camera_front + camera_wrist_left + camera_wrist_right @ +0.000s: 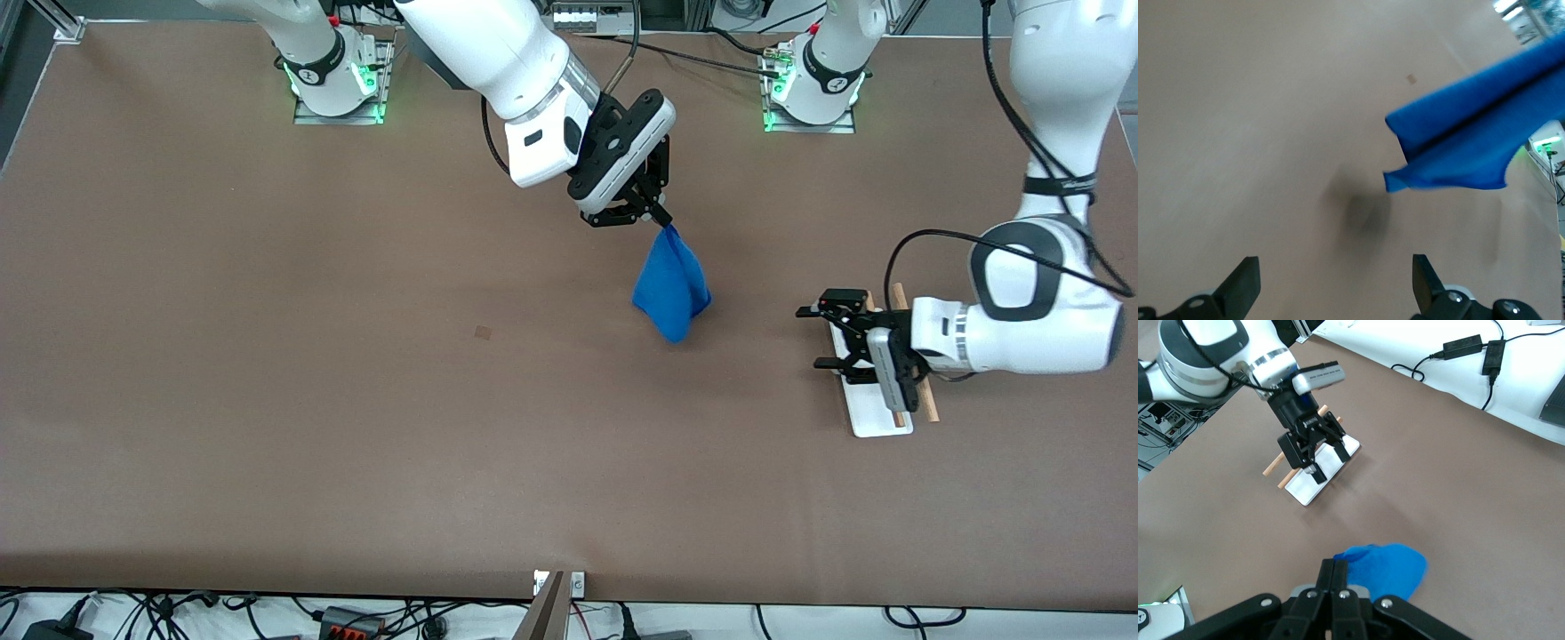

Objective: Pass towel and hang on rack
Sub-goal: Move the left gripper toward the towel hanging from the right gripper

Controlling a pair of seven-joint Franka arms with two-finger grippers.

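Towel held up for the pass, rack waiting.

The right gripper (660, 216) has its jaws closed on the pointed top corner of the towel (671, 284), which hangs over the tabletop (267, 400), well apart from the rack (880, 391), toward the right arm's end from it; whether its lowest fold touches the tabletop I cannot tell. The left gripper (822, 336) hovers just over the rack, jaws wide open and empty, facing the towel. The step in hand looks like the handover. The next move likely calls for bringing the towel and the left gripper together, so the open jaws can close on a free edge before the right gripper lets go.
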